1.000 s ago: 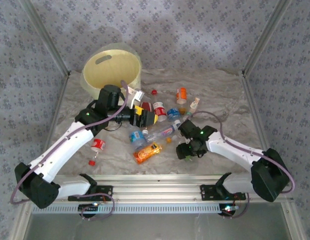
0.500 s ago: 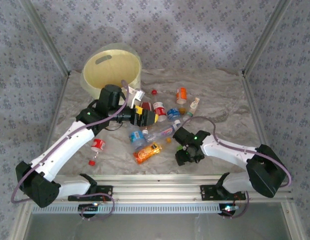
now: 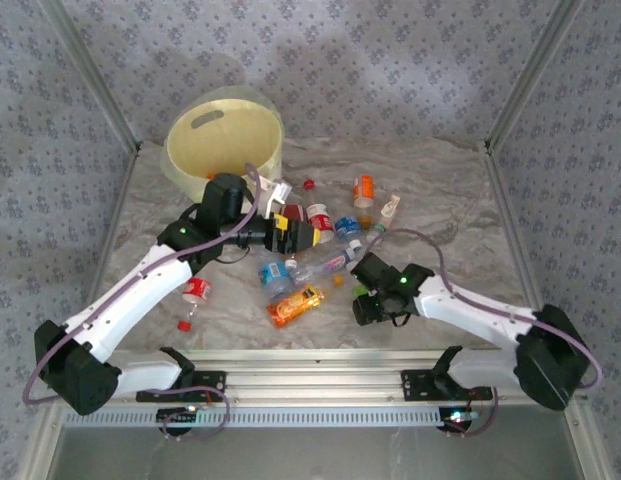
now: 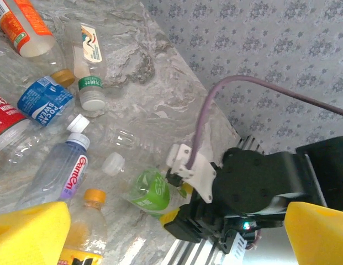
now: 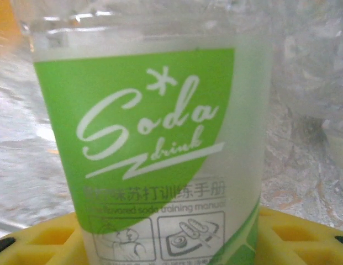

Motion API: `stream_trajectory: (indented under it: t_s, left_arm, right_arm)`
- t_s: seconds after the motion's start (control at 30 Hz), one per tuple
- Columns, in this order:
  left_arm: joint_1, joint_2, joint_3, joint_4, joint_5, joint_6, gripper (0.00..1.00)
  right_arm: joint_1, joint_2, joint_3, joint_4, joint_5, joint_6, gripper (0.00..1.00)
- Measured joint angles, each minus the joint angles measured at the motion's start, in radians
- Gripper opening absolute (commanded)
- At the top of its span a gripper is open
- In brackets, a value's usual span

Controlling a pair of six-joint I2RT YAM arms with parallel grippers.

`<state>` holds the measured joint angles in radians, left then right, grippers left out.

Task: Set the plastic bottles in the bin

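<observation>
Right wrist view: "Soda drink" was read on the green-labelled bottle (image 5: 154,149) at the right gripper (image 3: 370,300), its grip undeterminable; overhead, the left gripper (image 3: 302,234) was seen spread wide.

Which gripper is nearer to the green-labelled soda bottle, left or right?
Right. The right gripper is right up against the green-labelled soda bottle, with a yellow finger beneath it. The left gripper hangs open above the other bottles, farther back.

The green-labelled bottle (image 5: 154,138) is cut off at the top and bottom edges.
</observation>
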<state>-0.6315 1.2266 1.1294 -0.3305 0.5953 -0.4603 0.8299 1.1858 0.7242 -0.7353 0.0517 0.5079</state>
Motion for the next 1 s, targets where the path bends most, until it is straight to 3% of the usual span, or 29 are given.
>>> stream_trajectory:
  t_s: [0.2, 0.4, 0.67, 1.0]
  left_arm:
    - [-0.005, 0.0, -0.049, 0.084, 0.016, -0.061, 1.0]
    - [-0.013, 0.0, -0.092, 0.204, 0.041, -0.144, 1.0]
    - [-0.043, 0.018, -0.137, 0.375, 0.097, -0.248, 0.99]
    - [-0.045, 0.027, -0.16, 0.589, 0.163, -0.385, 1.0]
  right_arm:
    - [-0.041, -0.203, 0.0, 0.04, -0.112, -0.009, 0.59]
    - [-0.174, -0.34, 0.0, 0.158, -0.308, -0.01, 0.59]
    - [-0.297, -0.363, 0.0, 0.354, -0.596, 0.022, 0.58]
    - [-0.353, -0.364, 0.008, 0.616, -0.867, 0.181, 0.58]
